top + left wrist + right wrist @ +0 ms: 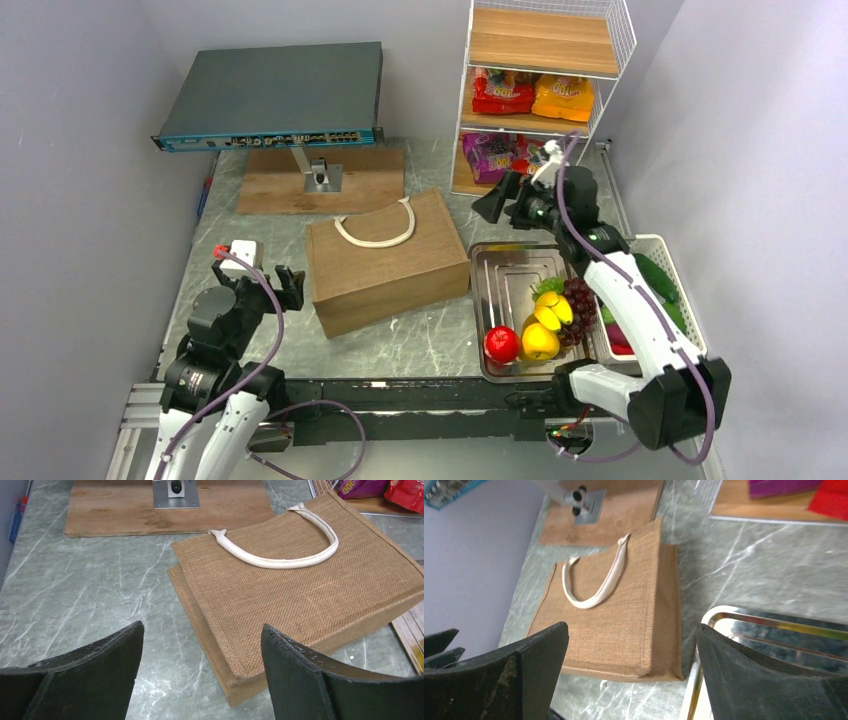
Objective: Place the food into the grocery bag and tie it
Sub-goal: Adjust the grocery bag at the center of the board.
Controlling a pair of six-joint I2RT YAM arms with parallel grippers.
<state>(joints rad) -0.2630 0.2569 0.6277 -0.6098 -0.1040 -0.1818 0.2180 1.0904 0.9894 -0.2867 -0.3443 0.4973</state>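
While nothing is gripped by either arm, the grocery bag (385,265) is seen lying flat on its side in the middle of the grey marbled surface (400,340). One cream rope handle (375,233) is laid on its upper face. A second handle is not visible, and whether the mouth is open cannot be told.

The left claw (202,626) is spread wide, with bare surface and the bag's near corner framed between its dark fingers. The right claw (634,626) is also spread, near the bag's far right corner.

To the right of the bag, a red apple (502,344), yellow fruit (540,341) and dark grapes (580,298) are held in a steel tray (505,280), part of which is hidden by the right arm (640,320). A green cucumber (655,272) in the white basket (693,320) is mostly in view beside the same arm, and the other contents cannot be made out.

On the wire rack (625,40), a red packet (503,92) and an orange packet (563,97) are shelved. A purple packet (487,155) below is partly blocked by the right claw.
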